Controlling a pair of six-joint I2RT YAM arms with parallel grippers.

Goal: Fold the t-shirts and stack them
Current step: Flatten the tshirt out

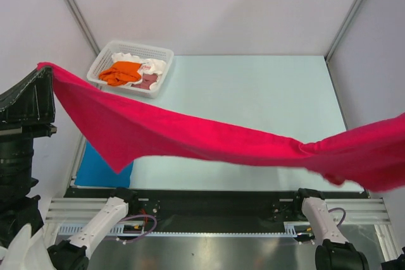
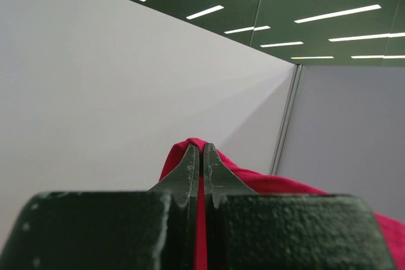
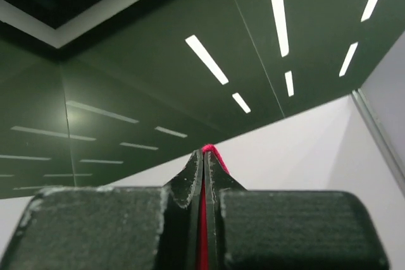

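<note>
Left end effector pinching crimson t-shirt corner, right end effector pinching its other end

Red tee mid-air across whole width, basket far-L corner

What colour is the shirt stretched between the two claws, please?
The shirt is crimson red, clearest in the top external view.

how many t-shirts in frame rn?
5: red t-shirt stretched in the air; blue t-shirt on the table, near-left; orange t-shirt, white t-shirt and pink t-shirt in the basket. More may be hidden there.
</note>
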